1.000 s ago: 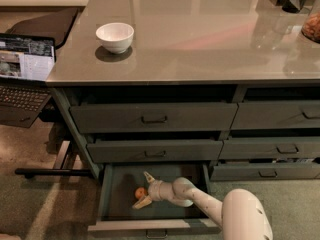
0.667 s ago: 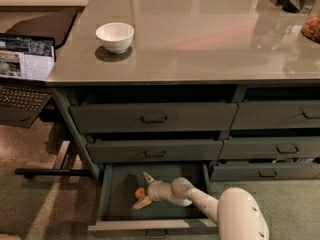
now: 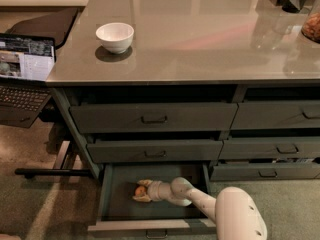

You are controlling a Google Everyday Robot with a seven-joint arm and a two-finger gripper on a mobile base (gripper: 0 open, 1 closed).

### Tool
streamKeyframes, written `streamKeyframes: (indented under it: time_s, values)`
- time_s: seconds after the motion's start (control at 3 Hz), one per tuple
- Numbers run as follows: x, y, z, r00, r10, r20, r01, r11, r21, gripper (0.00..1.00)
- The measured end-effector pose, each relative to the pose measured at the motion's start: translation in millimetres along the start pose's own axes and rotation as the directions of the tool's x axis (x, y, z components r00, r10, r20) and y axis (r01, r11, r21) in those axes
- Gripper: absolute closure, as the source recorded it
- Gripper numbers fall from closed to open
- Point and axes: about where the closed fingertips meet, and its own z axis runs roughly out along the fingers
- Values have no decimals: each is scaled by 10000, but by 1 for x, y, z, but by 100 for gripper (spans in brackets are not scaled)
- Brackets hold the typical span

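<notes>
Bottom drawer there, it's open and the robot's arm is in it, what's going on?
The robot's arm reaches down into the open bottom drawer. Its gripper is at a small orange object lying on the drawer floor, left of centre. A white bowl sits on the countertop above, and an open laptop stands off to the left.

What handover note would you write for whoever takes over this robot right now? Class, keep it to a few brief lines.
Gripper: low inside the open bottom drawer, at the small orange object; grip cannot be told.
Things: the orange object lies in the drawer's left half. White bowl on the countertop; laptop at left.
Done: bottom drawer is open, the arm reaches in.
Left: the orange object is not out of the drawer; the drawer is not shut.
</notes>
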Motion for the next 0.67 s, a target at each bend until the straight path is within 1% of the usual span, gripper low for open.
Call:
streamKeyframes:
  time_s: [0.67]
  values:
    - [4, 0, -3, 9999, 26, 102, -27, 10000, 72, 90]
